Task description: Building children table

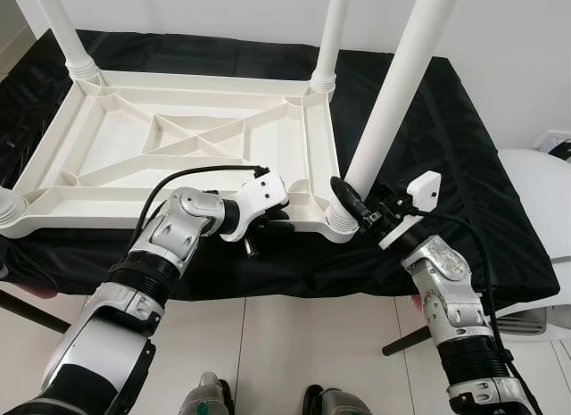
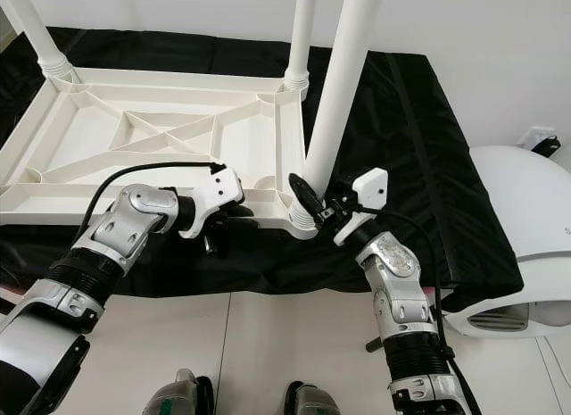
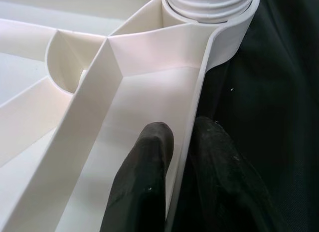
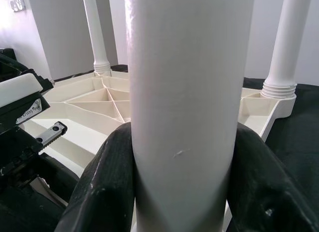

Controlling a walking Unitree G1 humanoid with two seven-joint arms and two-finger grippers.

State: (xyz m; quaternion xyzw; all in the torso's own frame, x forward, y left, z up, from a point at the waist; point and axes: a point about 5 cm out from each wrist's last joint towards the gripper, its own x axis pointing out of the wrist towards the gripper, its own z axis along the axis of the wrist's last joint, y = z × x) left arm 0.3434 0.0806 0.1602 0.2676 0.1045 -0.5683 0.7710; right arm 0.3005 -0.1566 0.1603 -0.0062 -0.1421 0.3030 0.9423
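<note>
Head view: white tabletop (image 1: 187,143) lies upside down on the black-draped worktop (image 1: 464,165), legs up; right gripper (image 1: 357,208) at the near-right leg (image 1: 393,103), left gripper (image 1: 268,220) on the rim. Left wrist: 2 fingers (image 3: 144,182) pinch the rim wall. Right wrist: fingers (image 4: 107,187) clamp the leg. Likely leg-fitting step; next, twist it tight while bracing.
</note>
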